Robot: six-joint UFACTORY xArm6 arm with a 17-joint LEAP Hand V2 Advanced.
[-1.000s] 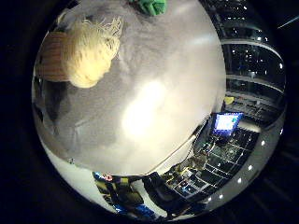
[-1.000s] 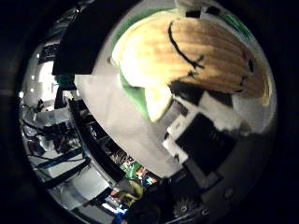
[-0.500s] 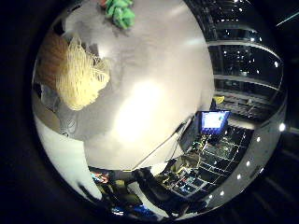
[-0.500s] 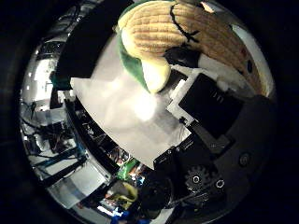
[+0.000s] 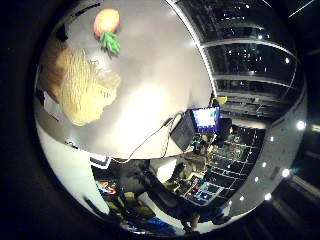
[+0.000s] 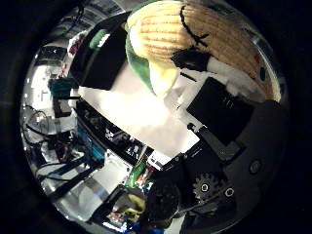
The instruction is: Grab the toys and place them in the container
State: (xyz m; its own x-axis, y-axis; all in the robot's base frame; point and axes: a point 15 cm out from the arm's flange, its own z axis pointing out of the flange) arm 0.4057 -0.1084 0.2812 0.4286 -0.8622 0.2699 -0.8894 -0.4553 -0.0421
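A yellow ribbed corn toy with green leaves and a black stitched mark lies close against my palm. My right hand is shut on it, with white and black fingers curled across it. The same toy's yellow body shows in the little finger side view, well above the white table. An orange toy with a green top lies on that table, apart from the hand.
A dark box-like thing stands at the table's edge, with a green item inside it. Beyond the table's edge are a lit monitor, a teal stand and cluttered benches.
The table and room now look farther from the palm, so the hand has lifted with the corn toy still in it. The orange toy has come fully into view.
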